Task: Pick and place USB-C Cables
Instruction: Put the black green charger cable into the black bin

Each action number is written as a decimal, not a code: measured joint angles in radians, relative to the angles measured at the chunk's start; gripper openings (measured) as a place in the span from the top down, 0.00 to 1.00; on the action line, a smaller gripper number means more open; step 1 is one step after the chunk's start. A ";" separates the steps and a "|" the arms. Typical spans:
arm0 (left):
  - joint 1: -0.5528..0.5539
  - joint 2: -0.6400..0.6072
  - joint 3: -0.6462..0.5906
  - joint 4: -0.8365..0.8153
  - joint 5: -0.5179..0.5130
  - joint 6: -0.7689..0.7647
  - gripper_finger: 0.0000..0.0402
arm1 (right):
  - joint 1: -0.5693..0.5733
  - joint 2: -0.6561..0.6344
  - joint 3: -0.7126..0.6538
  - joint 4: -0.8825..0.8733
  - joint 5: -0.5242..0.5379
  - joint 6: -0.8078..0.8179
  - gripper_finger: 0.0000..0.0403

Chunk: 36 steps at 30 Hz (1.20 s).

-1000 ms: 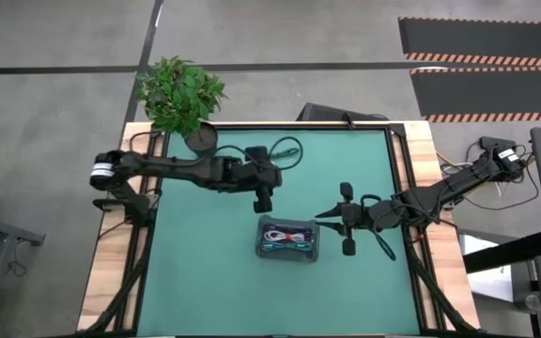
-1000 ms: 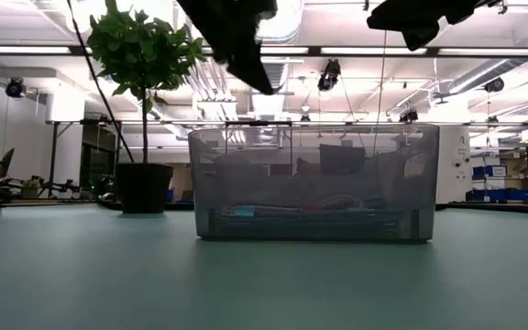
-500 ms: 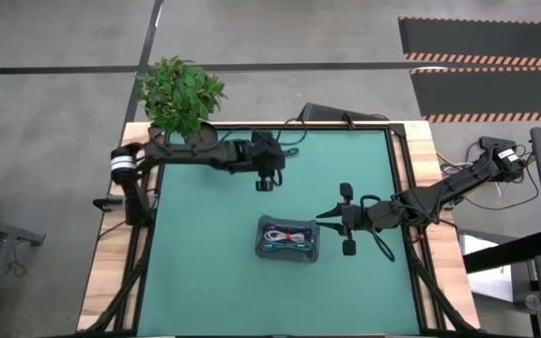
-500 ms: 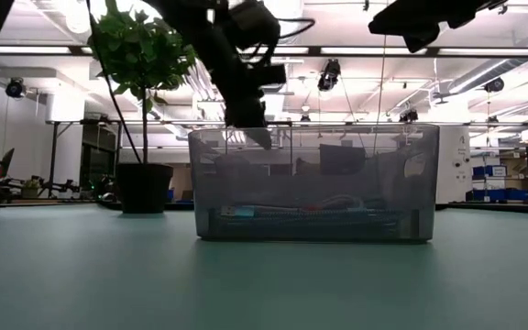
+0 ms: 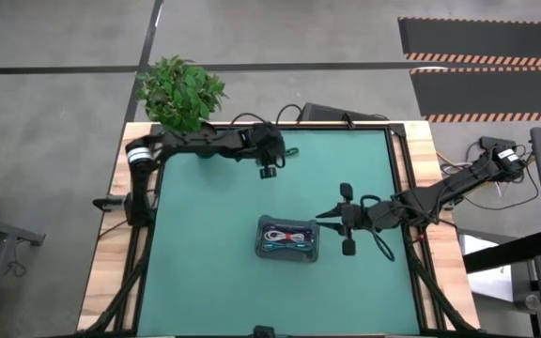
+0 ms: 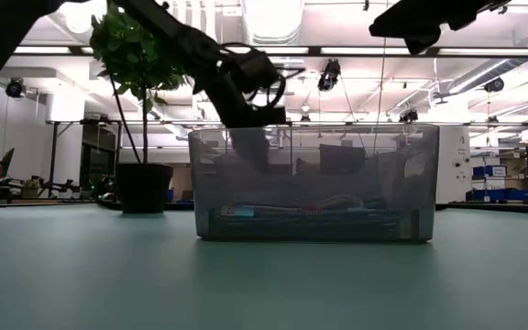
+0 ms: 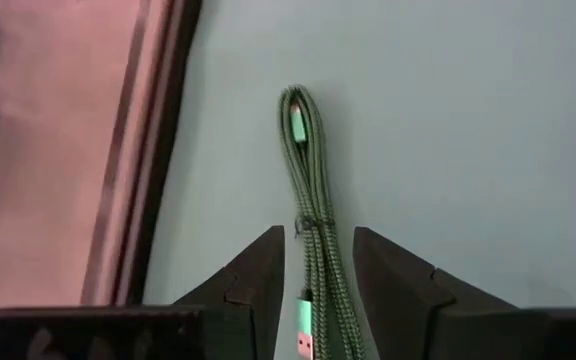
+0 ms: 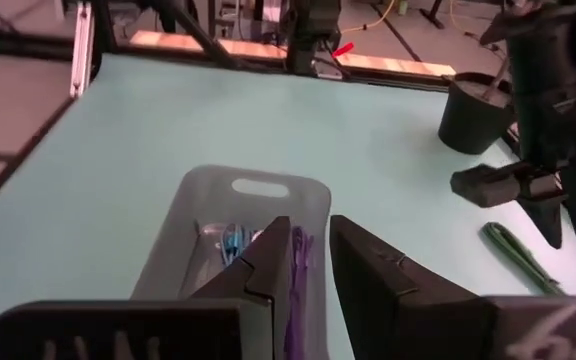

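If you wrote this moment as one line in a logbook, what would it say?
left gripper: jaws open above green cable on table | right gripper: waiting beside grey tray | other cables in tray

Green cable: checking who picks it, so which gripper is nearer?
Left. The left gripper hangs over the green cable, jaws open; the right gripper waits beside the tray.

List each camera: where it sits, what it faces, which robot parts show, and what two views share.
High: overhead, straight down; both arms, grey tray.
Low: table height, level; tray, plant pot, left end effector.
Left wrist: down on green cable between its open fingers.
Right wrist: over tray; own fingers.
Shared: right wrist also shows green cable.
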 joint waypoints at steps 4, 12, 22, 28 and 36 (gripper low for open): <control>0.000 0.026 -0.001 0.008 0.003 0.001 0.73 | 0.000 0.000 -0.022 0.087 0.002 0.040 0.84; 0.003 0.072 -0.002 0.059 0.022 0.001 0.73 | -0.003 0.064 -0.203 0.496 0.000 -0.058 0.84; 0.034 0.082 -0.002 0.113 0.029 -0.014 0.73 | -0.013 0.075 -0.317 0.693 0.001 -0.059 0.84; 0.073 0.082 -0.004 0.058 0.157 -0.091 0.73 | -0.013 0.068 -0.322 0.701 0.000 -0.061 0.84; 0.089 0.082 -0.020 0.087 0.162 -0.105 0.73 | -0.016 0.068 -0.322 0.701 0.000 -0.077 0.84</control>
